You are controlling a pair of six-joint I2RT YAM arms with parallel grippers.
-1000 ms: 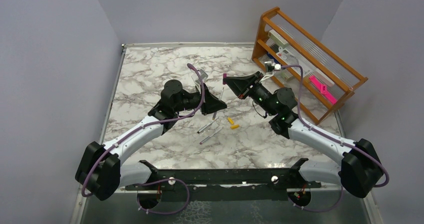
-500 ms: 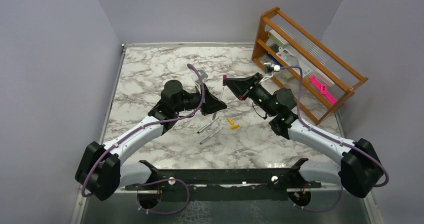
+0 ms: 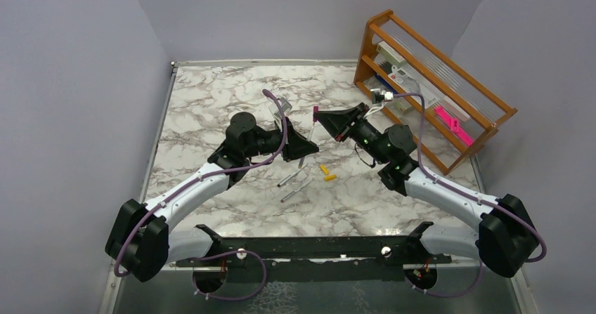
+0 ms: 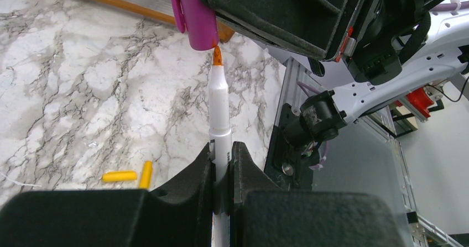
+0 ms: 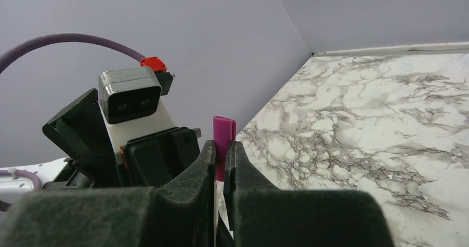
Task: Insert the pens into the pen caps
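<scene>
My left gripper [image 3: 307, 145] [image 4: 222, 153] is shut on a white pen [image 4: 219, 111] with an orange tip, held above the table. Its tip touches the open mouth of the magenta cap [image 4: 192, 12]. My right gripper [image 3: 318, 116] [image 5: 223, 150] is shut on that magenta cap [image 5: 223, 142], which also shows in the top view [image 3: 315, 107]. The two grippers face each other at mid-table. Two more pens [image 3: 294, 185] lie on the marble below them. Two yellow caps [image 3: 326, 172] lie beside those pens and also show in the left wrist view [image 4: 130, 175].
A wooden rack [image 3: 429, 89] stands at the back right with a flat bright-pink object [image 3: 450, 123] and other items in it. The grey walls close in the marble table [image 3: 211, 103] at the back and left.
The right gripper with the magenta cap has shifted slightly toward the pen; the left gripper has barely moved.
</scene>
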